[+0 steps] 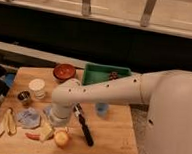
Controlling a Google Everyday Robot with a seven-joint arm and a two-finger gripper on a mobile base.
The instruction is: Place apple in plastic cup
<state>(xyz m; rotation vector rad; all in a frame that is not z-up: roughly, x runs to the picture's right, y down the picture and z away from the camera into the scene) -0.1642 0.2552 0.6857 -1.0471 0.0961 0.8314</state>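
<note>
Table under end effector — apple, plastic cup

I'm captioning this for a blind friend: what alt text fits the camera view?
A white robot arm reaches over a wooden table, the gripper carrying its jaws low near a round yellow-orange apple; a light blue plastic cup stands farther right.

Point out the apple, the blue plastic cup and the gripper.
apple (61,138), camera view, middle of the fruit.
blue plastic cup (102,110), camera view, side wall.
gripper (53,123), camera view, its lower end, up-left of the apple.
</note>
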